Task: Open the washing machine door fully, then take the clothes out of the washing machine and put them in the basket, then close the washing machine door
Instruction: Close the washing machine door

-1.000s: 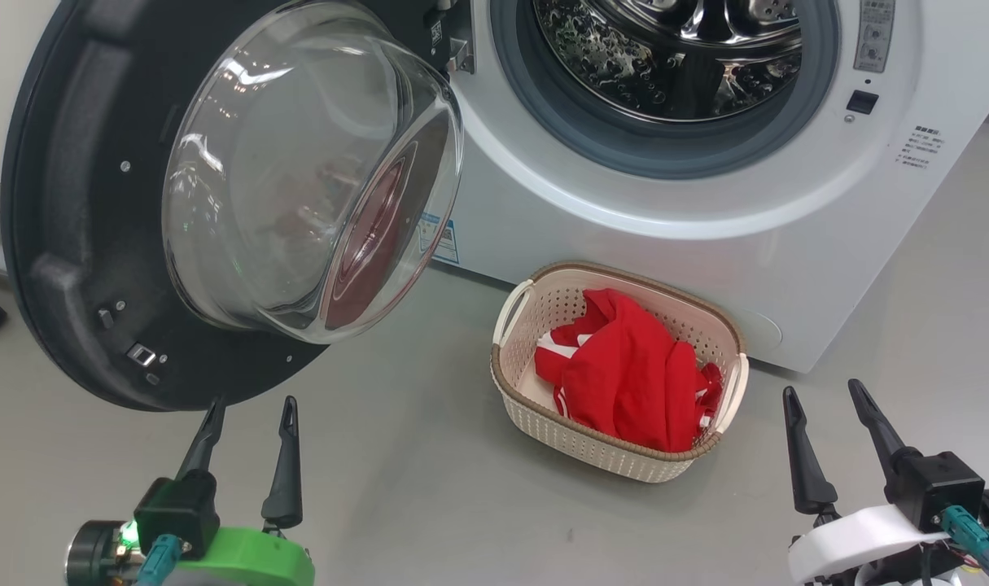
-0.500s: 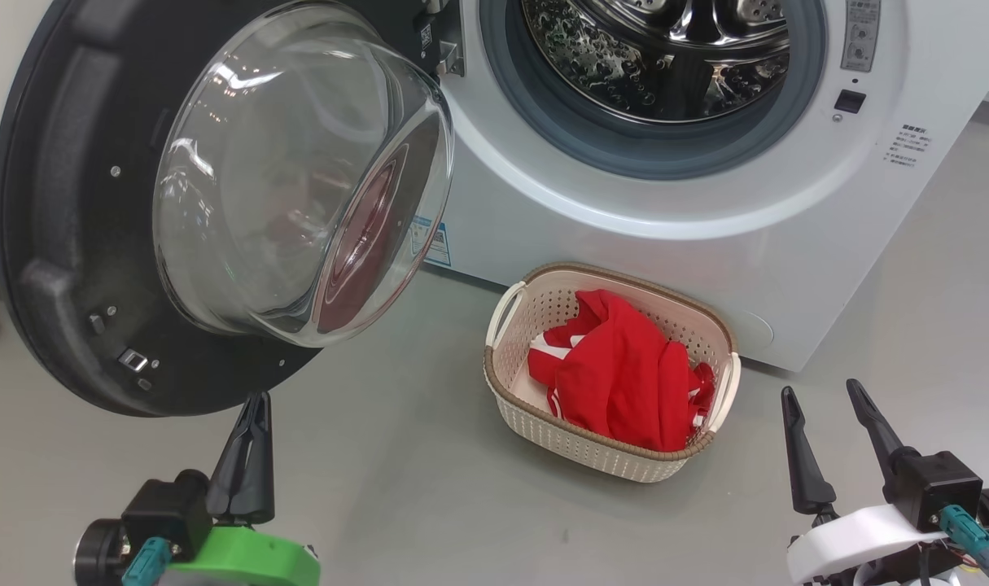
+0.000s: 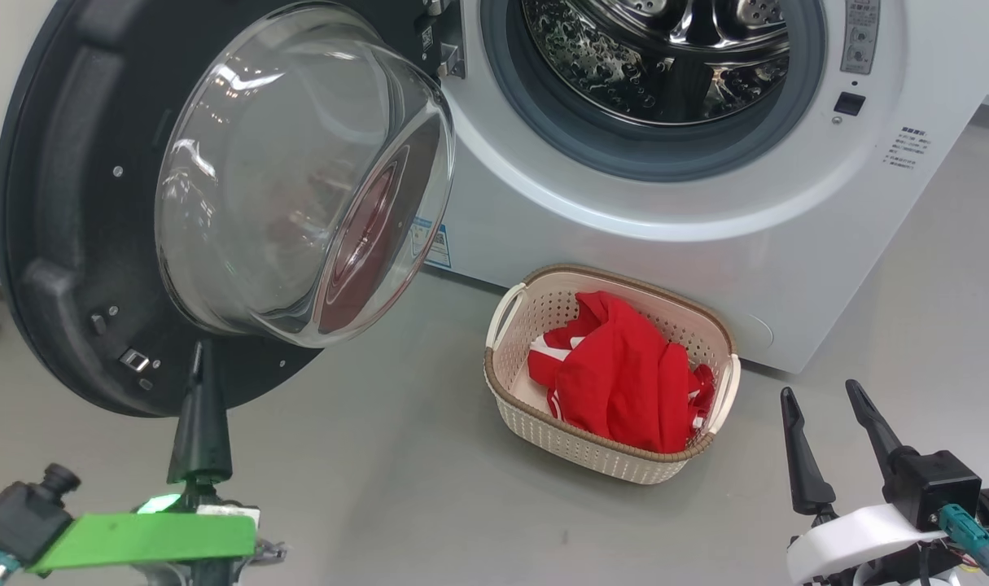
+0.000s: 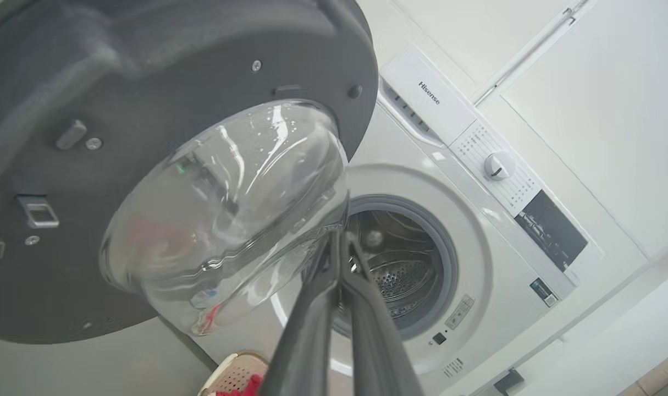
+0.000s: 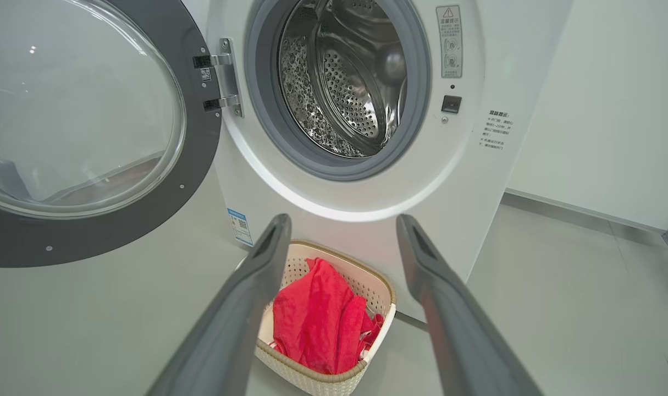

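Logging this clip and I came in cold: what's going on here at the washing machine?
A two-armed robot works at the washing machine. The washing machine door stands open, the drum looks empty, and the red clothes lie in the basket on the floor in front. The left gripper, fingers shut on nothing, points up at the door's lower edge; contact cannot be told. The right gripper hangs open to the basket's right. Closing the door is what remains.
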